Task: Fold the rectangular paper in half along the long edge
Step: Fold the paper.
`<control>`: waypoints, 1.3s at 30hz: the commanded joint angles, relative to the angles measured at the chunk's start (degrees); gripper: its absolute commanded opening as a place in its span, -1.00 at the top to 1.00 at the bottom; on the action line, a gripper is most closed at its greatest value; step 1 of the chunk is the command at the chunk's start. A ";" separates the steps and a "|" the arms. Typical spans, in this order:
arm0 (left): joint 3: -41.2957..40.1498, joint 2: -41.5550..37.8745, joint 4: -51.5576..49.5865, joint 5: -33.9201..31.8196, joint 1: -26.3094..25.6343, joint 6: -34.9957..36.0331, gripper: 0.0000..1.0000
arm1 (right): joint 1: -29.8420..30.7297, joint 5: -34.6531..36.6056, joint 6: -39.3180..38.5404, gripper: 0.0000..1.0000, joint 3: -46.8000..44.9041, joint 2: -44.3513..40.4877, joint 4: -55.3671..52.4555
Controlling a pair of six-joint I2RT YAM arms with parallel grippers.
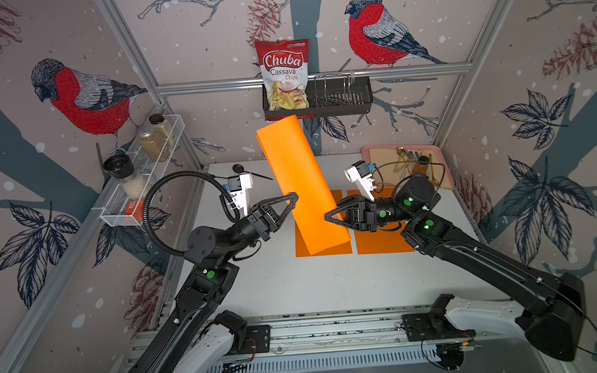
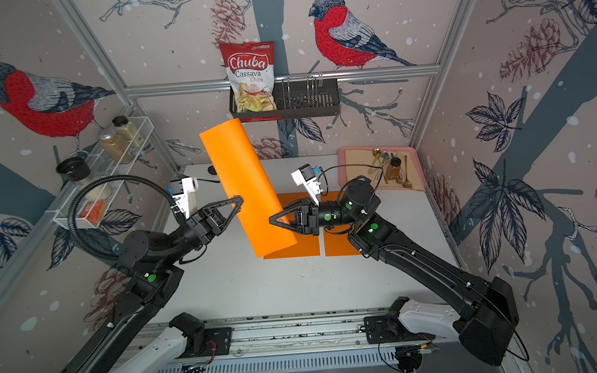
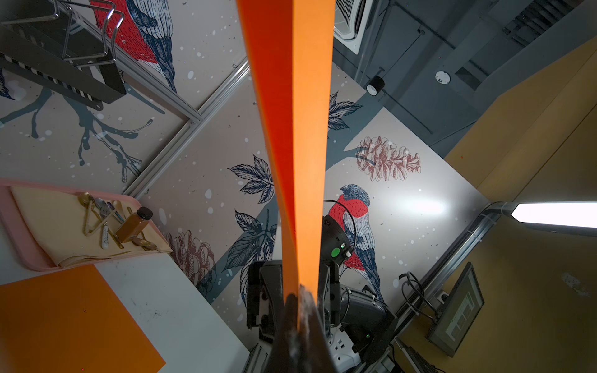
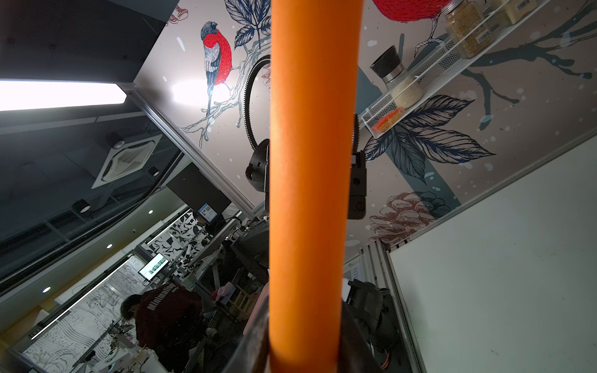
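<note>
The orange rectangular paper [image 1: 300,180] [image 2: 247,183] hangs tilted in the air above the table, bent over on itself into a loose double layer. My left gripper [image 1: 293,197] [image 2: 240,200] is shut on the paper's two free long edges, which meet between its fingertips in the left wrist view, where the paper [image 3: 297,129] runs away from the gripper [image 3: 298,292]. My right gripper [image 1: 329,217] [image 2: 273,220] holds the opposite side. In the right wrist view the paper's rounded bend [image 4: 310,161] sits between the jaws of that gripper [image 4: 305,339], a finger against each side.
Two darker orange sheets [image 1: 382,241] [image 1: 324,252] lie flat on the white table under the paper. A pink tray [image 1: 365,153] with cutlery and a bottle stands back right. A black spoon [image 1: 239,168] lies back left. A wall basket [image 1: 355,98] holds a chips bag [image 1: 285,74]; a wire shelf [image 1: 141,190] holds jars.
</note>
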 commanded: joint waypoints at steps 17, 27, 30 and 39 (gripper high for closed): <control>-0.53 1.17 5.76 4.80 -0.06 -0.84 1.00 | -1.94 0.50 -0.43 -0.28 1.59 0.27 0.82; -4.26 3.39 13.08 11.79 -0.16 -7.05 1.00 | -3.74 0.20 0.73 -0.47 5.90 4.17 4.42; -4.30 3.15 12.23 12.43 -0.13 -6.95 1.00 | -3.93 0.21 1.46 -0.47 6.82 5.41 6.03; -4.43 3.15 10.33 12.89 -0.16 -6.51 1.00 | -4.07 1.02 3.47 -0.38 7.10 8.03 9.27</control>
